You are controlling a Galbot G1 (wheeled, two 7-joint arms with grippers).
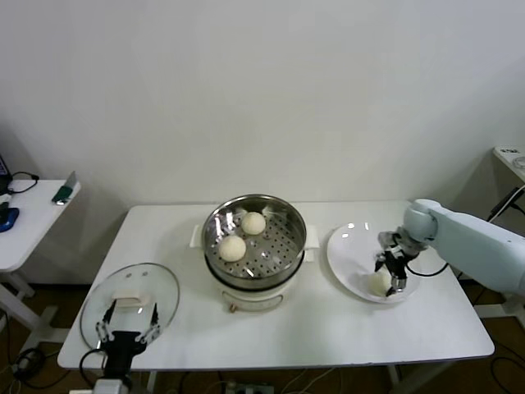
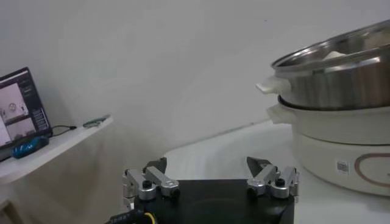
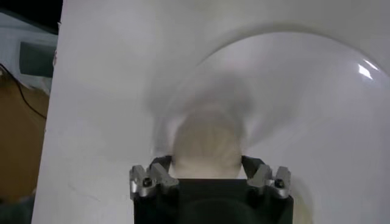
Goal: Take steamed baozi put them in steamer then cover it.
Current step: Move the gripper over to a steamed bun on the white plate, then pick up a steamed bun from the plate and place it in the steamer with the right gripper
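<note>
Two steamed baozi (image 1: 253, 222) (image 1: 233, 248) lie in the steel steamer (image 1: 289, 222) at the table's middle. A third baozi (image 1: 378, 283) (image 3: 207, 140) rests on the white plate (image 1: 349, 246) (image 3: 304, 91) to the right. My right gripper (image 1: 390, 275) (image 3: 207, 163) reaches down onto it, its fingers open on both sides of the bun. The glass cover (image 1: 156, 283) lies flat at the front left of the table. My left gripper (image 1: 127, 327) (image 2: 210, 167) hangs open over the cover's near edge, holding nothing. From the left wrist view the steamer (image 2: 341, 67) stands off to one side.
The steamer sits on a white pot base (image 1: 254, 297) (image 2: 347, 146). A small side table (image 1: 33, 217) with a dark device (image 1: 6, 215) stands far left, and a screen (image 2: 18, 112) shows there. The wall runs behind the table.
</note>
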